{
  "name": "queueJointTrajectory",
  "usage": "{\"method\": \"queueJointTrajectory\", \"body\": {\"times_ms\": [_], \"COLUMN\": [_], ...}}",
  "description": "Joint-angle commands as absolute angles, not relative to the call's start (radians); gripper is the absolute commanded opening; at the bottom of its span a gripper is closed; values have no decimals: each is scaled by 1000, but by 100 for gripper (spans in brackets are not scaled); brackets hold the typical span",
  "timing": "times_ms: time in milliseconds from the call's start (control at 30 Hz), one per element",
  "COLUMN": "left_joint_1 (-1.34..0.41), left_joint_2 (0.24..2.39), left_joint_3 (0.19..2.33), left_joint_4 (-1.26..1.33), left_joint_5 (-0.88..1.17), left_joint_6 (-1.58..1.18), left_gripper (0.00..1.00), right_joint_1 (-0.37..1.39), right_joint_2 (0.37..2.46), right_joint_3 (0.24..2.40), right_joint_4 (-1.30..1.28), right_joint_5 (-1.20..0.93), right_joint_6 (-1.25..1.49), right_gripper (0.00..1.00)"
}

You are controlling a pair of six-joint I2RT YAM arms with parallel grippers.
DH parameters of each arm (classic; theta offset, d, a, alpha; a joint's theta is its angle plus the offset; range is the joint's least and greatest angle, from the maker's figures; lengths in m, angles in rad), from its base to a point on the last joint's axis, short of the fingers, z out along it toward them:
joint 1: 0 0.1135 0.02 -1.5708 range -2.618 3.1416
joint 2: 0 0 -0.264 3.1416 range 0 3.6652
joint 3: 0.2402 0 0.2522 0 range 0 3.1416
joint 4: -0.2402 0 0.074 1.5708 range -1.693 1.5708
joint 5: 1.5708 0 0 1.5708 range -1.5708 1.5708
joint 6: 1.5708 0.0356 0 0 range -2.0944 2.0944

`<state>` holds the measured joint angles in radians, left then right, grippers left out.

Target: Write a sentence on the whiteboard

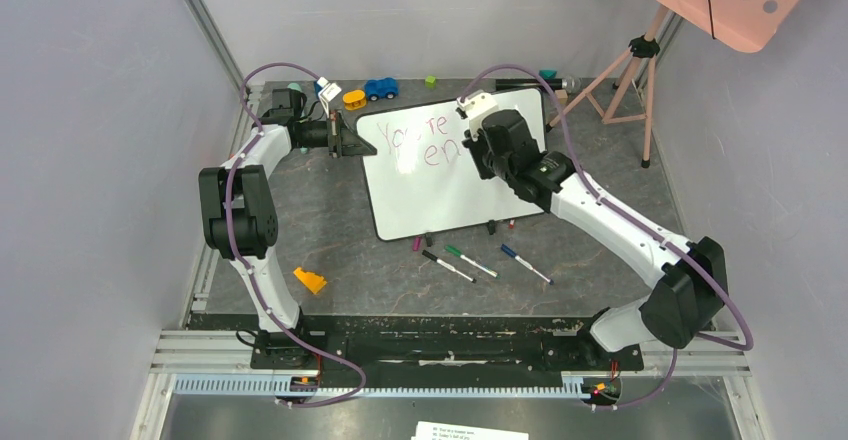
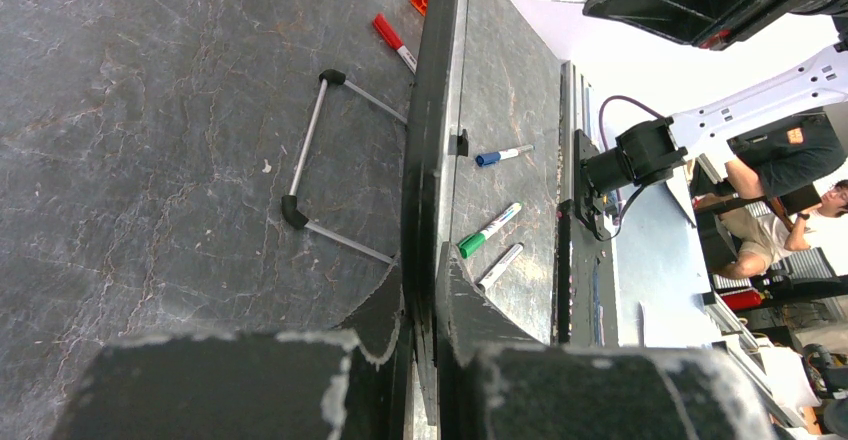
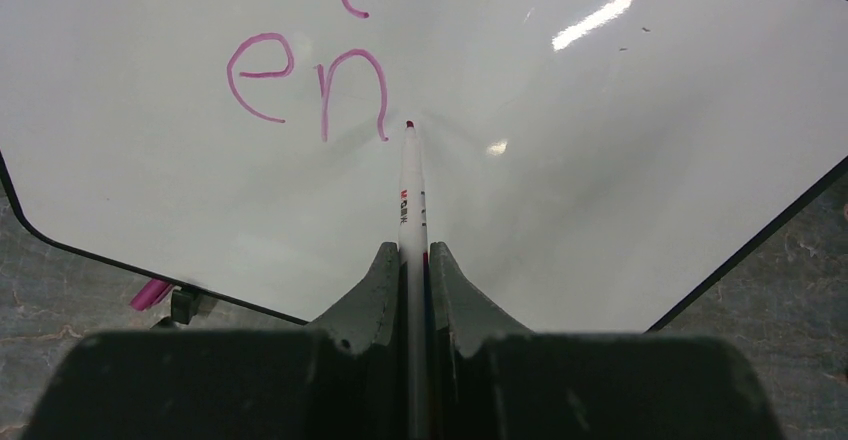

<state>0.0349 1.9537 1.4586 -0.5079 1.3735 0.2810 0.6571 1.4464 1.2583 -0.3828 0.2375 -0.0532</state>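
The whiteboard (image 1: 440,185) stands tilted on the dark table, black-framed, with pink letters "You're" (image 1: 405,132) and "en" (image 1: 438,153) on it. My left gripper (image 1: 345,140) is shut on the board's left edge (image 2: 422,210), seen edge-on in the left wrist view. My right gripper (image 1: 478,140) is shut on a white marker (image 3: 411,200) with a pink tip. The tip (image 3: 409,124) sits a little off the board surface just right of the "en" (image 3: 305,85). The right gripper hides part of the board's upper right.
Loose markers lie in front of the board: black (image 1: 448,266), green (image 1: 471,261), blue (image 1: 525,263), and a pink cap (image 1: 417,244). An orange block (image 1: 310,281) lies near left. Toys, including a blue car (image 1: 381,88), line the back. A tripod (image 1: 625,70) stands far right.
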Motion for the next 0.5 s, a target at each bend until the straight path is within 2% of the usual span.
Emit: {"method": "queueJointTrajectory", "body": {"times_ms": [0,467], "left_joint_1": [-28,-28], "left_joint_2": [1985,1987], "left_joint_3": [1410,1411], "left_joint_4": [-526,-527], "left_joint_5": [1116,1116], "left_joint_6": [482,481], "left_gripper": [2,2], "right_joint_1": [642,624], "right_joint_2": [1447,1511], "right_joint_3": [1323,1367], "right_joint_4": [-359,-342], "right_joint_5": [258,266], "right_joint_6": [-48,-54], "right_gripper": [0,0]}}
